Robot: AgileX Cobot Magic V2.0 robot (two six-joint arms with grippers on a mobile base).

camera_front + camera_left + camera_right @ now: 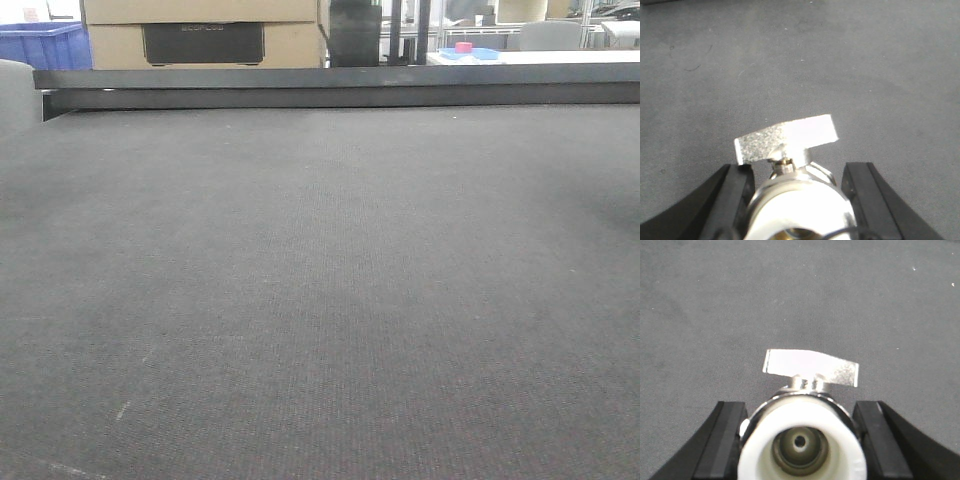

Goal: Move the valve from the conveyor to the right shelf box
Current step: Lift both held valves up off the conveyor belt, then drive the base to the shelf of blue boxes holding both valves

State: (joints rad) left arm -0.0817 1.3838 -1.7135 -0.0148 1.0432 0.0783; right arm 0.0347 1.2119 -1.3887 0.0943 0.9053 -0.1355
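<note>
Left gripper (799,169): fingers (732,195) pressed against both sides of the left valve (795,192), pinching its round body. The wing handle (787,137) juts forward past the tips. Right gripper (800,407): same finding, with fingers (725,435) clamped on the right valve (800,412), its bore facing the camera and its lever (810,367) lying crosswise. Both valves sit over the conveyor (320,300). Whether they are clear of the matting cannot be told.

Risks, as judged:
- Flat pads on a smooth curved body could let a valve rotate or slip during a fast swing.
- A protruding handle could catch a box wall on entry.
- With both arms loaded, a path toward the right side could bring them together.

Clearances: the belt ahead is broad and bare, giving free room in every direction. The black rail (340,88) bounds its far edge. Beyond it stand cardboard cartons (200,30) and a blue crate (40,45). The shelf box is not in view, so the approach to it is unverified.
</note>
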